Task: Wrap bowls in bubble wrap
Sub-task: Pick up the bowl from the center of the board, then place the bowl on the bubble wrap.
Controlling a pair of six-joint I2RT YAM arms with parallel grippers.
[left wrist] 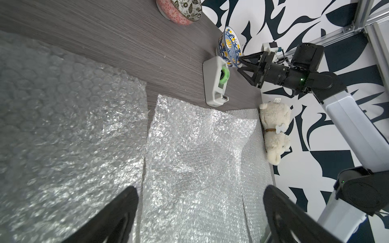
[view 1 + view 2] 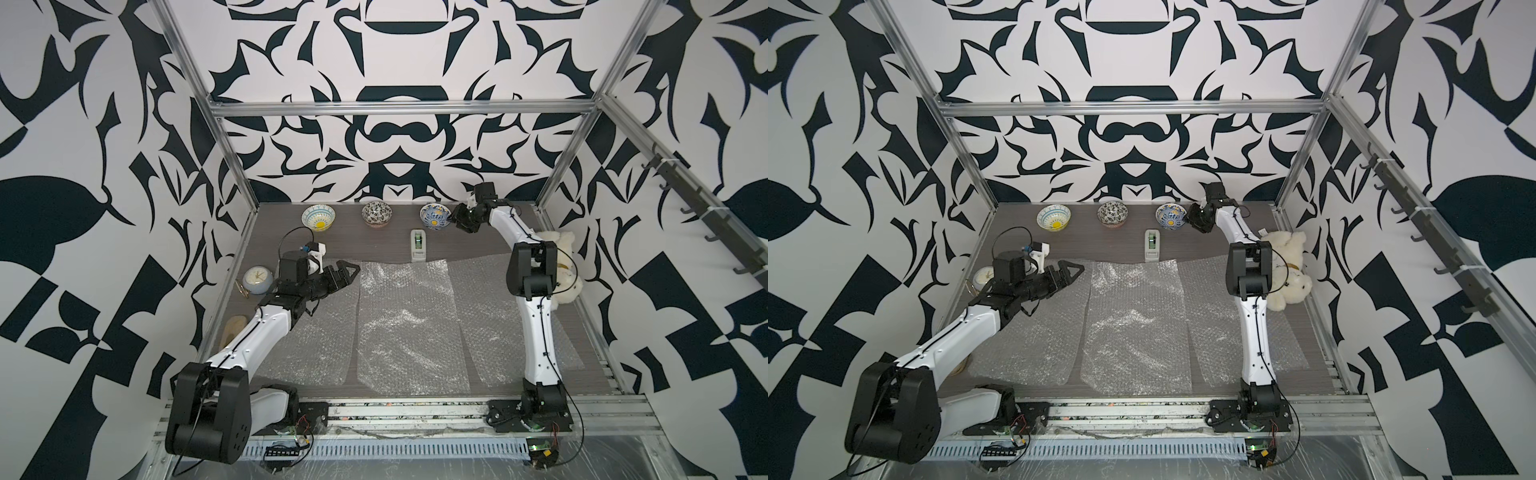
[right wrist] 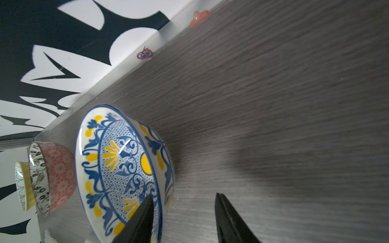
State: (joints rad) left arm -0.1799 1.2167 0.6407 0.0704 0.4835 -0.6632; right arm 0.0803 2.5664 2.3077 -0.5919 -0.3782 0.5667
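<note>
Right gripper (image 3: 183,195): jaws about half apart, set astride the rim of the blue-patterned bowl (image 3: 117,160). One finger (image 3: 141,221) lies over the painted inside. The other finger (image 3: 229,221) stands outside the wall, and a strip of bare table (image 3: 273,105) shows between it and the bowl. No clamp seen. Whether the inner finger touches the glaze, cannot tell.

In a top view this bowl is the right-hand one of a row of three along the back wall. The floral bowl (image 2: 377,214) is in the middle and the light blue bowl (image 2: 318,217) at the left. All three are upright and apart from one another.

Left gripper (image 1: 200,210): jaws spread wide, nothing between them. It hangs over the far end of the left sheet (image 2: 316,332) of bubble wrap, pointing toward the middle sheet (image 2: 407,324). Contact with the plastic cannot be told.

Bubble wrap: three sheets lie flat side by side on the near part of the table. The right sheet (image 2: 486,324) is partly under the right arm. The sheets lie well apart from the bowl row.

Other items: the tape dispenser (image 2: 418,246) is just beyond the far edge of the middle sheet, between it and the bowls. The alarm clock (image 2: 257,279) is at the table's left edge, beside the left arm. The plush bear (image 2: 561,266) is at the right edge, behind the right arm.
</note>
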